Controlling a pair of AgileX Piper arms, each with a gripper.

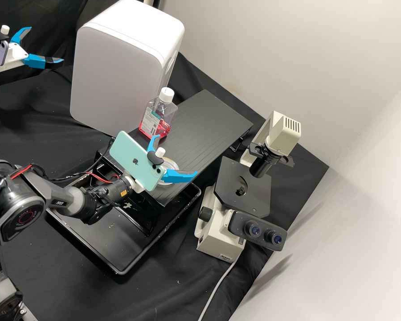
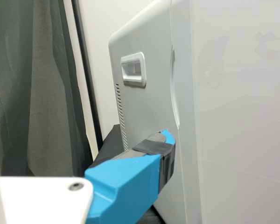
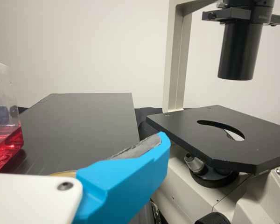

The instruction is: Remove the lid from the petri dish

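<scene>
High view, centre: I am holding my right gripper spread wide around the petri dish on the black platform, contact unclear. Upper left, my left gripper is hanging spread, holding nothing. The label on the red flask is too small to read.

the light was bright and even, coming from above. in the high view the white wall glowed, while the black worktop swallowed detail. the microscope threw a soft grey shadow on the pale surface to its right. the black tray carried a faint sheen. in the left wrist view the white box sat in flat shade beside a dim curtain.
</scene>
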